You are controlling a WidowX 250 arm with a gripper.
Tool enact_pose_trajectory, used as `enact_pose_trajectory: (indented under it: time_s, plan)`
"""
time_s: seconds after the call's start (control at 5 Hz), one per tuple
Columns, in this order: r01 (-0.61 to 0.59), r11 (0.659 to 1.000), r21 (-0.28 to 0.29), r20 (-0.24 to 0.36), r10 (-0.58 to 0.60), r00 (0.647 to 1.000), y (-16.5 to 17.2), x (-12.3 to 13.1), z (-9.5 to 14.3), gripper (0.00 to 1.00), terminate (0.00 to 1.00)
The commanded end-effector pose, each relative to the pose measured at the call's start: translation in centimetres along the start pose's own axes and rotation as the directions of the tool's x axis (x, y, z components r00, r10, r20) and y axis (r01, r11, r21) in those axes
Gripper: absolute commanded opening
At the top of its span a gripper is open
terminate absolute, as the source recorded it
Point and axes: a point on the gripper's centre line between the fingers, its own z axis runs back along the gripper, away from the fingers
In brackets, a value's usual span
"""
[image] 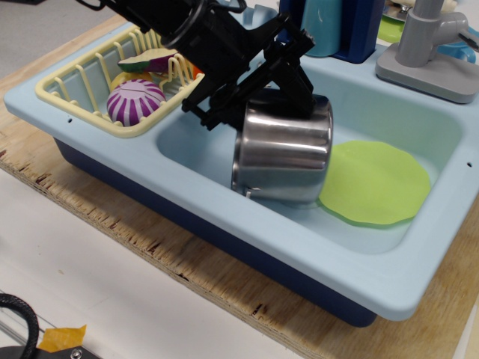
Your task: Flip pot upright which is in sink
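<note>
Single high oblique view over sink [224, 232]

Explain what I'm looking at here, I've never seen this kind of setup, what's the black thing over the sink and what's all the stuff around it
The black thing is a robot arm's gripper, a two-fingered claw. One camera looks down at an angle from in front. The gripper is pressed against the top of a shiny steel pot, which sits tilted in the basin of a light-blue toy sink. Whether the claw actually grips the pot cannot be told. Beside the pot, a flat lime-green plate lies on the basin floor. At the left, a pale yellow dish rack holds a purple striped toy. At the back right stands a grey toy faucet. The sink rests on a plywood board.
</note>
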Motion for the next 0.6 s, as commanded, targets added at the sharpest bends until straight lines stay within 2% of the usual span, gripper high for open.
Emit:
enact_pose_trajectory:
  time_s: [0.0, 0.2, 0.4]
  plan:
    - [0.113, 0.987, 0.116, 0.029, -0.117, 0.993, -1.1, 0.1, 0.6, 0.00, 0.00]
    - [0.248, 0.943, 0.223, 0.004, -0.255, 0.967, -2.2, 0.5, 0.6, 0.00, 0.00]
    - [0.325, 0.905, 0.277, -0.032, -0.329, 0.944, -3.1, 0.5, 0.4, 0.00, 0.00]
